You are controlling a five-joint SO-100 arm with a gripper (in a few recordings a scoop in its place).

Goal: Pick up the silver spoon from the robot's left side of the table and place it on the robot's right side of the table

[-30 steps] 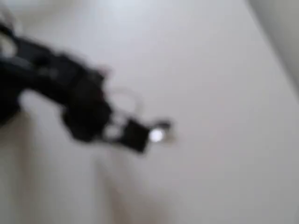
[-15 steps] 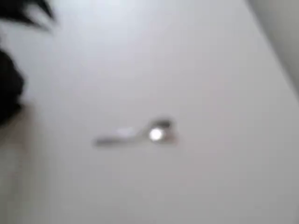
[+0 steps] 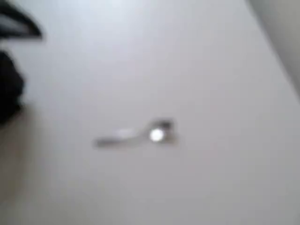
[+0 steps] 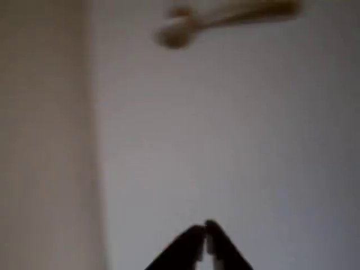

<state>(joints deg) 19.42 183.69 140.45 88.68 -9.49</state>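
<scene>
Spoon [image 3: 140, 134] lies flat on the table [image 3: 211, 70], near the middle of the overhead view, touched by nothing. Its long axis runs almost left to right in that picture, tipped a little: the bowl with its bright glint is at the right end and the thin handle points left, toward the arm's dark bulk at the left edge. In the wrist view the spoon [image 4: 225, 19] shows near the top, bowl to the left, handle to the right, well apart from the gripper [image 4: 205, 236].

Gripper fingers meet at their tips in the wrist view, with nothing between them, so the pincer is together and empty.

Judging by how things lie, the spoon is either not yet picked up or already set down; the blur and the missing table sides do not let me say which.
</scene>
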